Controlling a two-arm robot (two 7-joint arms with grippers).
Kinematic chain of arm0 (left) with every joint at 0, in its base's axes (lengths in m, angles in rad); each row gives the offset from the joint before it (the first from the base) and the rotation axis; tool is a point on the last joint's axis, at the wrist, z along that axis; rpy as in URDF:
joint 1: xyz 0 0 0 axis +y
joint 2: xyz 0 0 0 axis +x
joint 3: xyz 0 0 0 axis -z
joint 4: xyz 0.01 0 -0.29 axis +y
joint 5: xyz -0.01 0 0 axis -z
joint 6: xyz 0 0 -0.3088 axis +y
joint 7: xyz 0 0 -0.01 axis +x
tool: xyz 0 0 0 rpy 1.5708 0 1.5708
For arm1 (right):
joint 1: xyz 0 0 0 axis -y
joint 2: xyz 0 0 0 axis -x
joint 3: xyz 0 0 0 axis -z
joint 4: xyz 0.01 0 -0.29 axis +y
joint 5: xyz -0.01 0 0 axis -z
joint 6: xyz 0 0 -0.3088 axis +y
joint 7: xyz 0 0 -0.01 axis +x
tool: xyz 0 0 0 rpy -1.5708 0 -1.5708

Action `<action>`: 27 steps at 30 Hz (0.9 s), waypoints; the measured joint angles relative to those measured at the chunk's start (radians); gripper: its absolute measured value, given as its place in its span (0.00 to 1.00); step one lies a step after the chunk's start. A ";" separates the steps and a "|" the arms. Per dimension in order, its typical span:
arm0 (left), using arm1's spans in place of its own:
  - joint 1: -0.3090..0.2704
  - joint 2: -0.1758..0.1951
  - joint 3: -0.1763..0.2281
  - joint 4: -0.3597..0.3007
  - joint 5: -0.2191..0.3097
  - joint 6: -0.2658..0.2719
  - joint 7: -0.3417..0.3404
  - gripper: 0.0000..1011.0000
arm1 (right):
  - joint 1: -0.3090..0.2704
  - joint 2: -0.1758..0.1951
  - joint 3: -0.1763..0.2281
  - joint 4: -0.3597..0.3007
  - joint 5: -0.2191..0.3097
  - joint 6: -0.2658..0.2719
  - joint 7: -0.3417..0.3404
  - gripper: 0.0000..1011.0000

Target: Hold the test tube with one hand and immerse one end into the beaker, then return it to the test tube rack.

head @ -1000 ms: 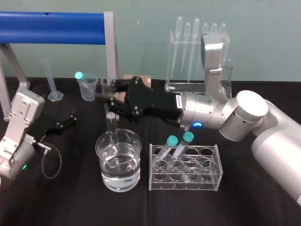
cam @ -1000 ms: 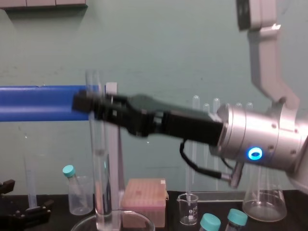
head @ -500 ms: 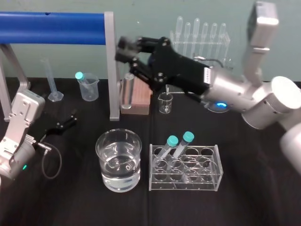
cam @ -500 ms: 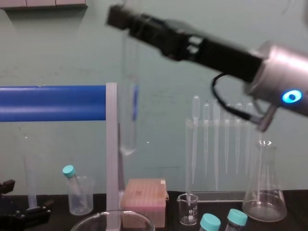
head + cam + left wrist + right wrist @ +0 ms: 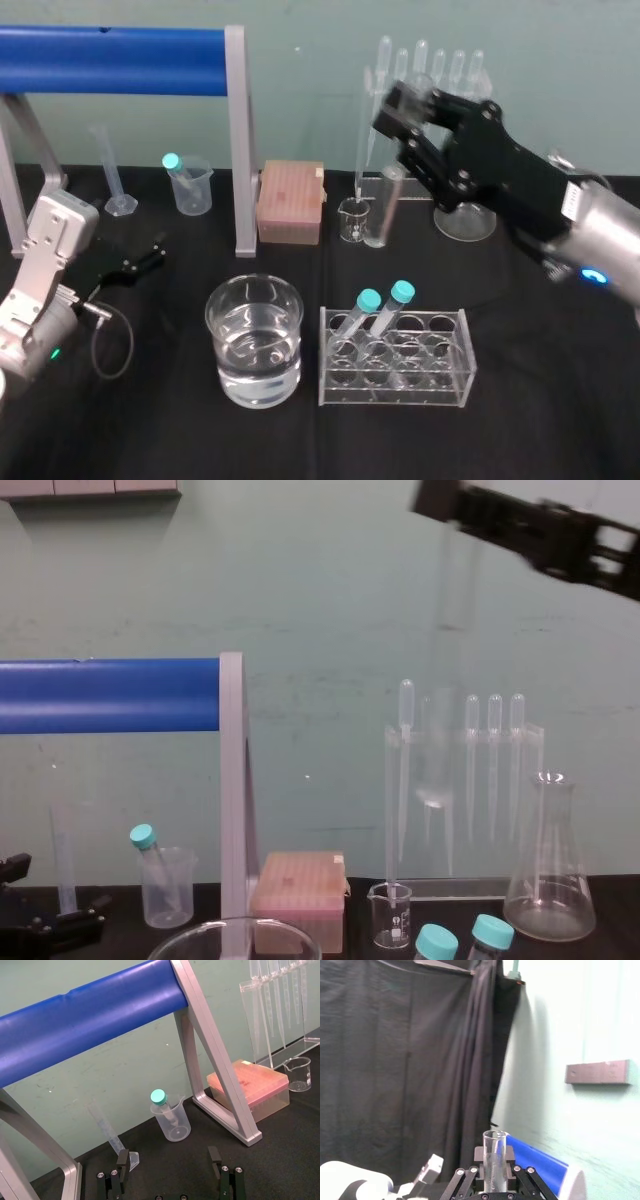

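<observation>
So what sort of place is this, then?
Most likely a chemistry lab bench: a water-filled beaker, a test tube rack and a stand of pipettes, with the right gripper holding a glass test tube; the left gripper lies parked.

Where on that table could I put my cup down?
Bare cloth lies right of the tube rack and in front of the beaker. The back row, pink box to flask, is crowded; the right gripper holds the test tube there. Left gripper parked left.
</observation>
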 joint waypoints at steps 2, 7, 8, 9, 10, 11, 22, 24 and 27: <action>0.000 0.000 0.000 0.000 0.000 0.000 0.000 0.99 | -0.056 0.030 0.033 -0.047 0.002 0.007 -0.038 0.22; 0.000 0.000 0.000 0.000 0.000 0.000 0.000 0.99 | -0.168 0.089 0.107 -0.134 -0.002 0.019 -0.112 0.22; 0.000 0.000 0.000 0.000 0.000 0.000 0.000 0.99 | -0.185 0.098 0.119 -0.146 -0.003 0.022 -0.125 0.22; 0.000 0.000 0.000 0.000 0.000 0.000 0.000 0.99 | -0.222 0.117 0.145 -0.171 -0.008 0.025 -0.147 0.22; 0.000 0.000 0.000 0.000 0.000 0.000 0.000 0.99 | -0.239 0.125 0.157 -0.180 -0.010 0.027 -0.158 0.22; 0.000 0.000 0.000 0.000 0.000 0.000 0.000 0.99 | -0.268 0.138 0.179 -0.195 -0.015 0.031 -0.176 0.22; 0.000 0.000 0.000 0.000 0.000 0.000 0.000 0.99 | -0.271 0.122 0.186 -0.130 -0.032 0.056 -0.158 0.22; 0.000 0.000 0.000 0.000 0.000 0.000 0.000 0.99 | -0.237 0.103 0.165 -0.079 -0.034 0.068 -0.127 0.22; 0.000 0.000 0.000 0.000 0.000 0.000 0.000 0.99 | -0.201 0.086 0.141 -0.026 -0.036 0.084 -0.094 0.22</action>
